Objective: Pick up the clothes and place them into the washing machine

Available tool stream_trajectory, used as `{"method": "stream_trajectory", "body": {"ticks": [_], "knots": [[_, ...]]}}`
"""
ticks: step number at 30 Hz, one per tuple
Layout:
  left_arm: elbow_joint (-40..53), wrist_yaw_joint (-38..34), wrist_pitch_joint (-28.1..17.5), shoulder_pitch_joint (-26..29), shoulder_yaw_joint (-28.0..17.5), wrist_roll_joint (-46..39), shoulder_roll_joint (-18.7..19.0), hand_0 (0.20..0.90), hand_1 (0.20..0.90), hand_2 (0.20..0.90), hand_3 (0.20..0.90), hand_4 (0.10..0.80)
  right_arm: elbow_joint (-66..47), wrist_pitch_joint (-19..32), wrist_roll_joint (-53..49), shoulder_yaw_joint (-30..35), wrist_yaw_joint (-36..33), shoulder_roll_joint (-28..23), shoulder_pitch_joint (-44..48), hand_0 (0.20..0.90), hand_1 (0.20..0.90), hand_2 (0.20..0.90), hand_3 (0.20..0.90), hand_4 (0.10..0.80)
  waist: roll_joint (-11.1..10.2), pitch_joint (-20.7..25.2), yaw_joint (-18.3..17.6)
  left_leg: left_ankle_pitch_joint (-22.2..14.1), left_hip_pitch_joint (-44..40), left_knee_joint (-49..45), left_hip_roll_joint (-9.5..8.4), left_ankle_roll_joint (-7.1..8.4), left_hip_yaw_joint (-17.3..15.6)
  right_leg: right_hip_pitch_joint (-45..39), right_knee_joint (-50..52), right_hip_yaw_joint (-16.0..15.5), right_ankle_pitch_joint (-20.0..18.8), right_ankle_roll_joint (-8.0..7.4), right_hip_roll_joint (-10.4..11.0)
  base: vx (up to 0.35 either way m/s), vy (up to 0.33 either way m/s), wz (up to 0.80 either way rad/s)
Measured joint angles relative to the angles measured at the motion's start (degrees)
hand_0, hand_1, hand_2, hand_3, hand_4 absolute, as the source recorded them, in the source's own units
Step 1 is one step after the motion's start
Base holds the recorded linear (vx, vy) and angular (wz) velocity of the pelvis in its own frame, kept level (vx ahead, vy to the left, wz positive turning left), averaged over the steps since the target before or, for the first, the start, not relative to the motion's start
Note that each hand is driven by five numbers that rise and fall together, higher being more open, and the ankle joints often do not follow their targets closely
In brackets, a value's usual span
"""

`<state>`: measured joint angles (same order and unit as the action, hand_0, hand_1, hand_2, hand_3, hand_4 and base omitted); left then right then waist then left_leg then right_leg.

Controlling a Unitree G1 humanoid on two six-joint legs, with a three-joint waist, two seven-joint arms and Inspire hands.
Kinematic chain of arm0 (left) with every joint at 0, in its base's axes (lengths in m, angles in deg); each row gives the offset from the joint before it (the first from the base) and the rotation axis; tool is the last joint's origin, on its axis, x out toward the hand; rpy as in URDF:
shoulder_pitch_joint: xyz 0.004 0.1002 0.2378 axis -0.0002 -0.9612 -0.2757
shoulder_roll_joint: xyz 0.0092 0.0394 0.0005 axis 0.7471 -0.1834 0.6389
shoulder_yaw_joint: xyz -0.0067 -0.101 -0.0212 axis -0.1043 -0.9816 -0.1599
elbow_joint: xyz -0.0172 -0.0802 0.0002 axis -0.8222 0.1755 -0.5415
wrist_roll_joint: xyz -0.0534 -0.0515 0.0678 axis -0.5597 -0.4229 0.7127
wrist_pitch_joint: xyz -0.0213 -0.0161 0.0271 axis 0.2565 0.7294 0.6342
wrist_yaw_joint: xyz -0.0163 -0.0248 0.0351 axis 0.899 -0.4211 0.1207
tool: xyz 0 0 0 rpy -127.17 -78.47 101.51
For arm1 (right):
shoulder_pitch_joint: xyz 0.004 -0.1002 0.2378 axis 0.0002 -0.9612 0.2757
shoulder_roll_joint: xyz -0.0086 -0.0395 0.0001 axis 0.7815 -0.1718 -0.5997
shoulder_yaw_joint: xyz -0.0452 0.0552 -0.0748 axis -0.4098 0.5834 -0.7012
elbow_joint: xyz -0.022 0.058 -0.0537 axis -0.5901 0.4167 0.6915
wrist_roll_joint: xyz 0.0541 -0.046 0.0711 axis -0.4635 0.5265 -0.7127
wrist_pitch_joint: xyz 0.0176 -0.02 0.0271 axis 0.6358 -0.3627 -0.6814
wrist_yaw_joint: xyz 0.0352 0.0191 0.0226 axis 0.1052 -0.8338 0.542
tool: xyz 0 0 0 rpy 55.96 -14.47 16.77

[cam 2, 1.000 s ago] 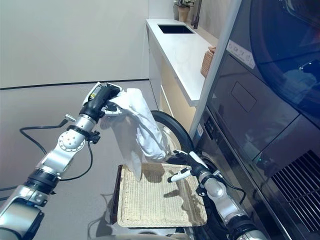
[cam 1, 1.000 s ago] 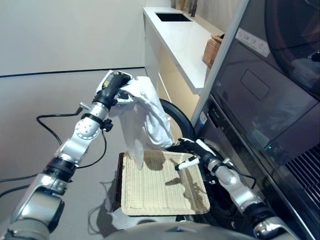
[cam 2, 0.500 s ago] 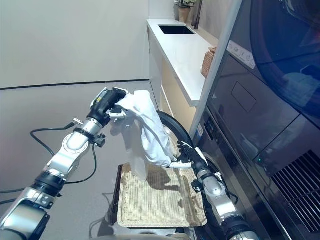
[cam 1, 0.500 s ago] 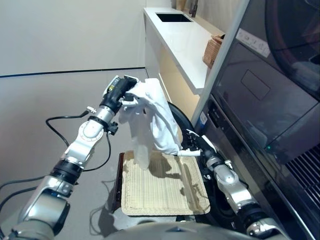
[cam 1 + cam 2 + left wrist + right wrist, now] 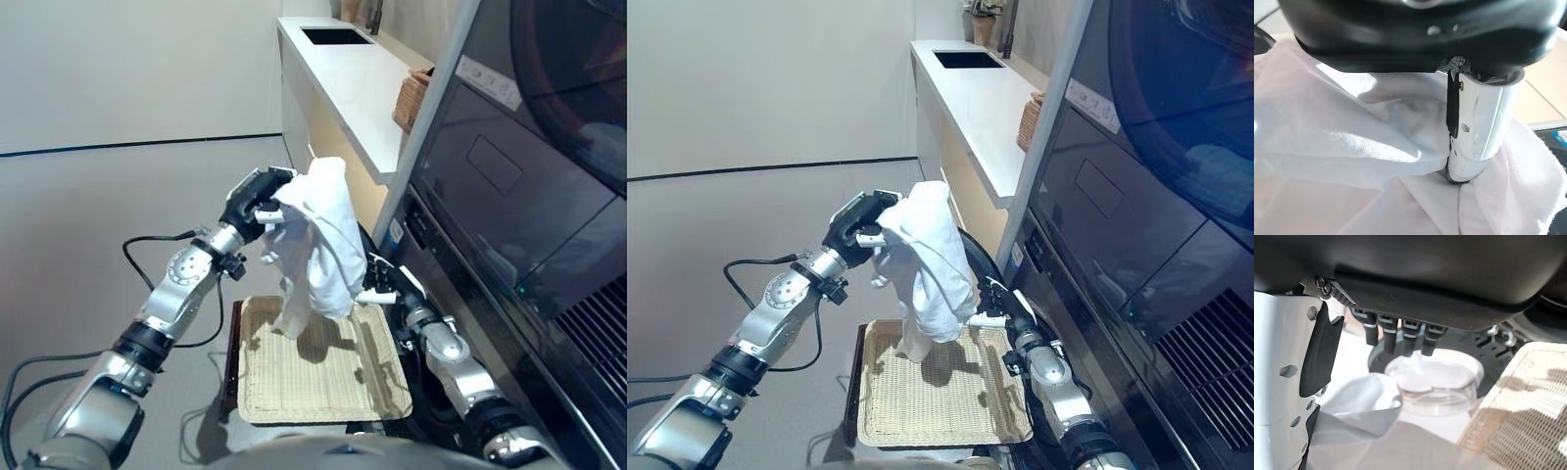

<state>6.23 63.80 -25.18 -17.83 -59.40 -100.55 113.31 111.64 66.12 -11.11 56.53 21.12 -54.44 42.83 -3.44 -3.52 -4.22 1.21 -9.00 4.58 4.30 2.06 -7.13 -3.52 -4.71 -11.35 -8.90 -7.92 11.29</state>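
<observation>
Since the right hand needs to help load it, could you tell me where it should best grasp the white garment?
Probably the hanging lower tail of the white garment, approached from the machine side: it drapes free below the left hand, above the wicker tray, beside the open right hand.

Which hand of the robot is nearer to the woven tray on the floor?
Right. The right hand sits low at the woven tray's far right corner, by the white garment's hem. The left hand grips the garment high above the tray.

I stand in a home laundry corner: a dark stacked washing machine (image 5: 1136,225) on my right, a long white surface (image 5: 980,98) with a sunken sink (image 5: 967,59), a wicker basket (image 5: 1029,119) on it, and a woven tray (image 5: 940,387) on the grey floor (image 5: 725,215)
</observation>
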Motion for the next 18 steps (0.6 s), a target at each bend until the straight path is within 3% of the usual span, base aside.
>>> {"method": "stream_trajectory", "body": {"ticks": [10, 18], "knots": [[-10.37, 6.59, 4.09, 0.01, 0.08, -6.75, -0.10, 0.200, 0.200, 0.200, 0.200, 0.300, 6.70, 0.23, -6.43, 1.26, 2.62, -0.17, 1.24, 0.900, 0.900, 0.900, 0.900, 0.800, 0.46, 0.47, 0.09, -0.02, -0.42, 0.02, -0.01, 0.01, -0.79, 0.10, -0.02, 0.81, 0.01, -0.01, -0.06, 0.002, 0.000, -0.04], [-10.54, 11.47, 5.50, 0.03, 1.01, -10.25, -0.64, 0.200, 0.200, 0.200, 0.200, 0.300, 12.11, 0.23, -15.09, 1.83, 6.12, 0.26, 4.47, 0.900, 0.900, 0.900, 0.900, 0.800, 0.37, 0.90, 0.08, -0.03, -0.52, 0.01, -0.01, 0.00, -0.90, 0.10, 0.00, 1.08, -0.05, -0.02, -0.15, 0.000, 0.000, 0.00]]}}
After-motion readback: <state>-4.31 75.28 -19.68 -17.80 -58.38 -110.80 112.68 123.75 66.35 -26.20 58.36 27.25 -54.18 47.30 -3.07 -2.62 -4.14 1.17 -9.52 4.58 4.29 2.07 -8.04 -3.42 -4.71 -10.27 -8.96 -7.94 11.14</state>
